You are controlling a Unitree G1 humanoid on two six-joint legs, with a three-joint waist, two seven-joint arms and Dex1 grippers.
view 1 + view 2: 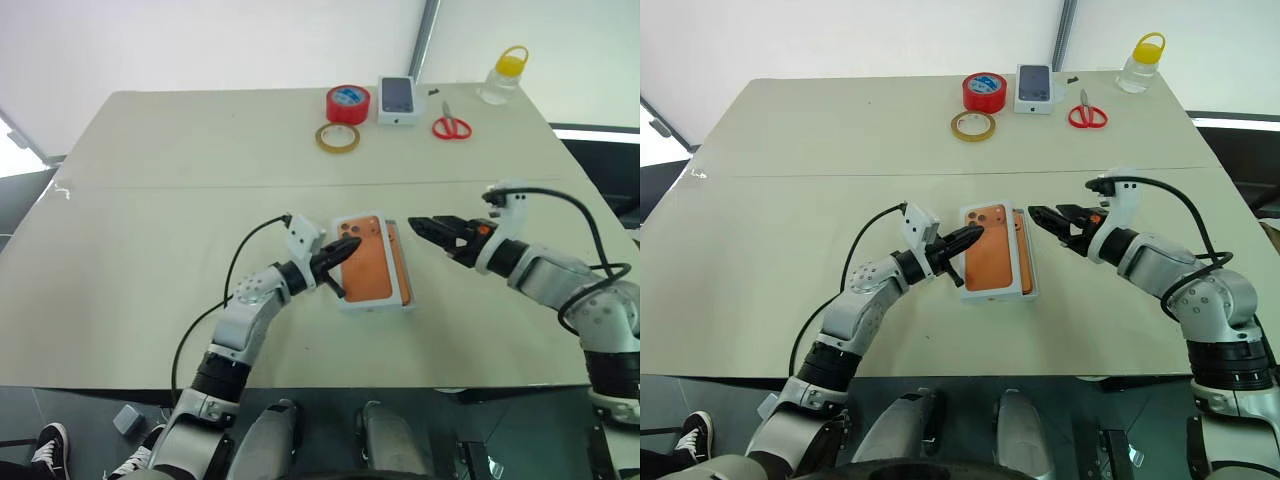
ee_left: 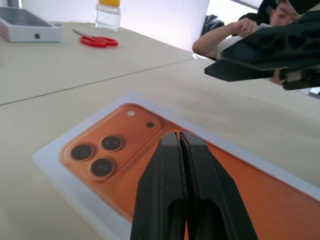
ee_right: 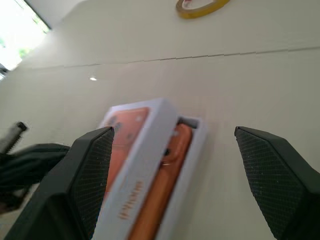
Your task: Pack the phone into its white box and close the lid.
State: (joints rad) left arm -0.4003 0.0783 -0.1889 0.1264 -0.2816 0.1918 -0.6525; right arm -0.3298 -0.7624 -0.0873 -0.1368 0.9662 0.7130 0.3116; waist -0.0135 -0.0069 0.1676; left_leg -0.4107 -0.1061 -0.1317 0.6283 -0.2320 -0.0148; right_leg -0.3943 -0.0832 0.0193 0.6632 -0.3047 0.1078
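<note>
The lid (image 3: pixel 141 135) (orange phone printed on top) sits skewed over the white box (image 3: pixel 192 142), exposing the phone (image 3: pixel 167 165) along its right side. Long axis runs near-far. The closed left gripper (image 1: pixel 973 236) hovers over it; the wide-open right gripper (image 1: pixel 1040 217) hangs just right.

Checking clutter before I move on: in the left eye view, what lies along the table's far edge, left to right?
Yellow tape ring → red tape roll → small white box with a phone picture → red scissors → clear bottle with yellow cap.

Silver-grey jointed arms with black elbow bands, white wrist camera mounts, looping black cables, black two-fingered left claw (image 1: pixel 343 254) and right claw (image 1: pixel 428 229).
</note>
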